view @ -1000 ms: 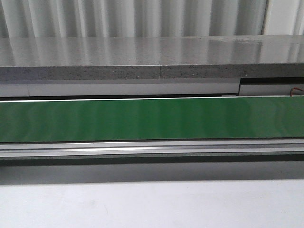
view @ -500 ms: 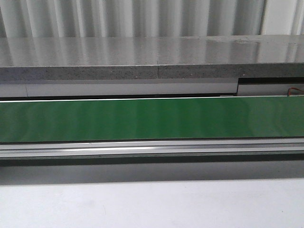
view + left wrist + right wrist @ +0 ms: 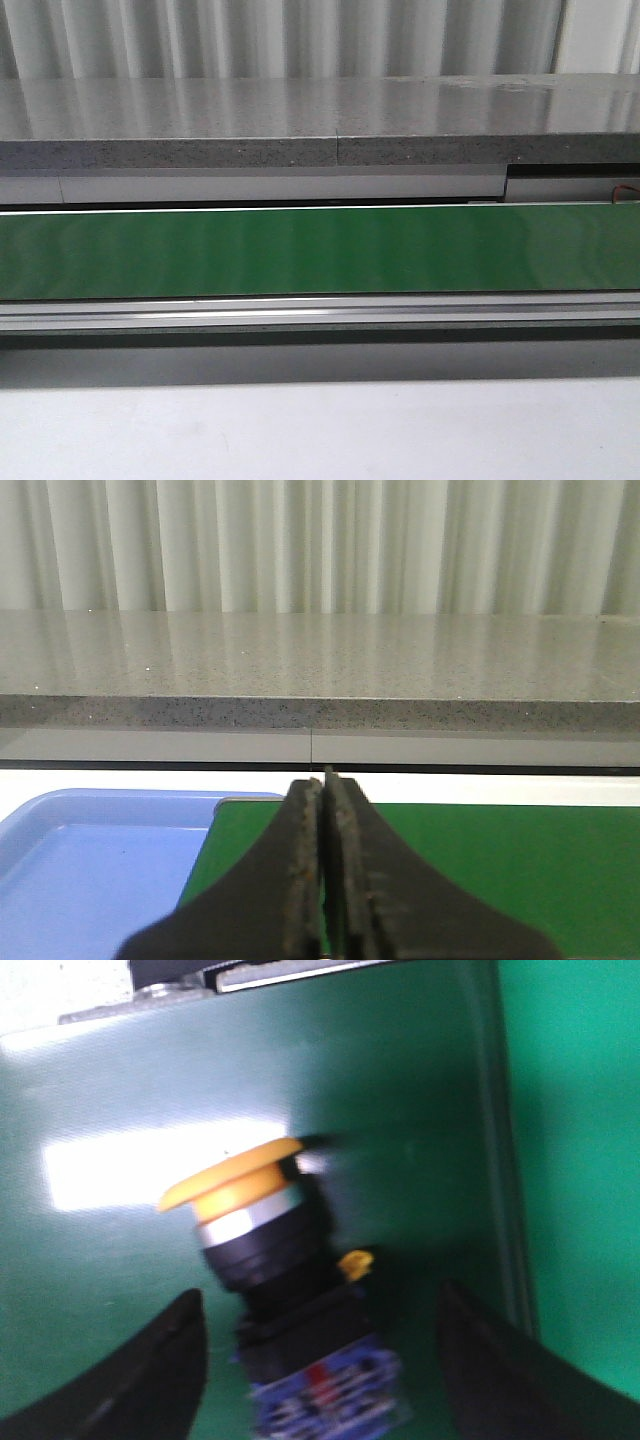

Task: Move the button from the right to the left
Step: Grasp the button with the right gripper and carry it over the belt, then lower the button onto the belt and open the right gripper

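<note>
Lying on the green belt (image 3: 400, 1090), the button (image 3: 270, 1290) shows its yellow cap, silver ring, black collar and blue block; no lettering is legible through the blur. The right gripper (image 3: 320, 1380) straddles it with fingers spread wide, touching nothing. The left gripper (image 3: 325, 880) is pressed together, empty, in front of the belt, with a blue tray (image 3: 90, 870) off to its left. Behind runs a speckled grey counter (image 3: 320, 120).

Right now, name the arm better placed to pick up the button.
Right. Its pincer is open with the button between its fingers on the green belt. The left pincer is shut, with only the belt and a blue tray in its view.
</note>
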### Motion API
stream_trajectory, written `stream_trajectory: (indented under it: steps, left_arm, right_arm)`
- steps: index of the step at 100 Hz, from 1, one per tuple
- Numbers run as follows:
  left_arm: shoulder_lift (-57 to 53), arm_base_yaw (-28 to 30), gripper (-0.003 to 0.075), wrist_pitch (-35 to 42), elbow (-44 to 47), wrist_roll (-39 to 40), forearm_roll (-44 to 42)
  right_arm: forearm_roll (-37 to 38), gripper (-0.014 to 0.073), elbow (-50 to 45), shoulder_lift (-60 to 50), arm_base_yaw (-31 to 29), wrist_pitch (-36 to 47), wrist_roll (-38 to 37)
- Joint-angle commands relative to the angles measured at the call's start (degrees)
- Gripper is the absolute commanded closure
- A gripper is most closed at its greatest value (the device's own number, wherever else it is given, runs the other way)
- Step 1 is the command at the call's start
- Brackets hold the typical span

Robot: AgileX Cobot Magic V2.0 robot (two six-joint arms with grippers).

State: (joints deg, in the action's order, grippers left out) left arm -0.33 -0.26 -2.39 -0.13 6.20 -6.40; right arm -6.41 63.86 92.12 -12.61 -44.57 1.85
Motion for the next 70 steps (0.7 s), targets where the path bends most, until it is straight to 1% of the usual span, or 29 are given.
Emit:
stream_trajectory:
  steps: [1,12,25,38,59,70]
  left_arm:
    - [-1.9,-0.3,0.0740,4.6,1.4,0.6,0.1]
    - [-1.9,-0.3,0.0740,4.6,1.4,0.6,0.1]
    - [-1.9,-0.3,0.0740,4.6,1.4,0.6,0.1]
    - [-1.9,-0.3,0.0740,4.6,1.4,0.6,0.1]
    - [-1.9,-0.3,0.0740,4.6,1.4,0.6,0.1]
    - [-1.9,-0.3,0.0740,4.6,1.4,0.6,0.1]
  right_arm:
    - [-0.2,0.0008,1.2,-2.3,0.0,1.7,0.8]
    - [-1.0,-0.0043,1.2,-2.3,0.0,3.1,1.0]
    - [-2.5,-0.0043,1.2,-3.8,1.2,4.0,3.5]
    - [-5.7,-0.0043,1.2,-6.6,3.5,5.8,6.8]
    - [-5.7,-0.0043,1.1,-13.1,6.2,7.1,8.9]
    - [-5.7,-0.0043,-1.3,-18.2,6.4,8.4,9.0]
